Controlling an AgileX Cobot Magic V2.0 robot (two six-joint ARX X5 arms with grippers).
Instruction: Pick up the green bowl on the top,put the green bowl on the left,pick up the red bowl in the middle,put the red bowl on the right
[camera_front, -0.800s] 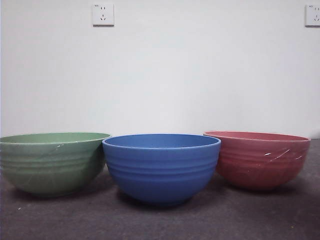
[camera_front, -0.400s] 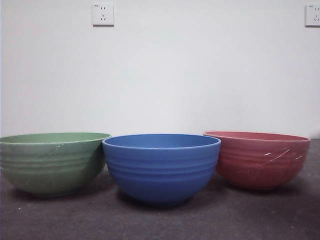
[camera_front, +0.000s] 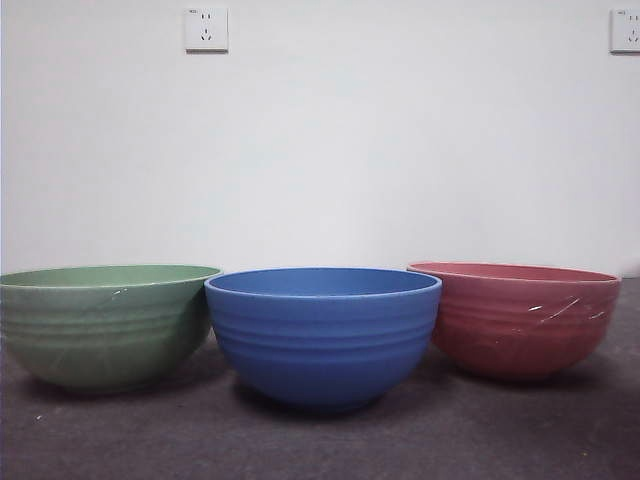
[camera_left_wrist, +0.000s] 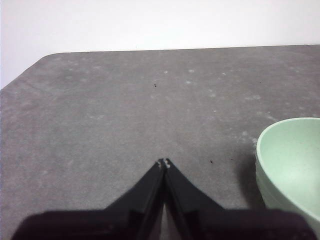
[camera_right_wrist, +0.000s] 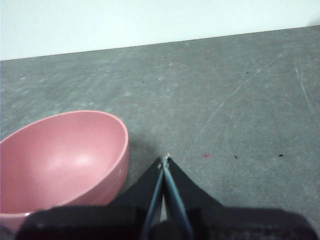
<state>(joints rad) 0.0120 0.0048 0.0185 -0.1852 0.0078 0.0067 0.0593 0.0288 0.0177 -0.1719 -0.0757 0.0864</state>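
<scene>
Beside the blue bowl (camera_front: 323, 335), green bowl (camera_front: 100, 325) and red bowl (camera_front: 515, 318) stand apart.

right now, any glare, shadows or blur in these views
Front view: soft and hazy, white glints on the red bowl, faint shadows under all three bowls. Left wrist view: the green bowl casts a shadow on the table. Right wrist view: mild sheen inside the red bowl.

Each tool (camera_left_wrist: 164, 163) (camera_right_wrist: 165, 159) has two matte black, wedge-shaped jaws tapering to pale-flecked tips.
</scene>
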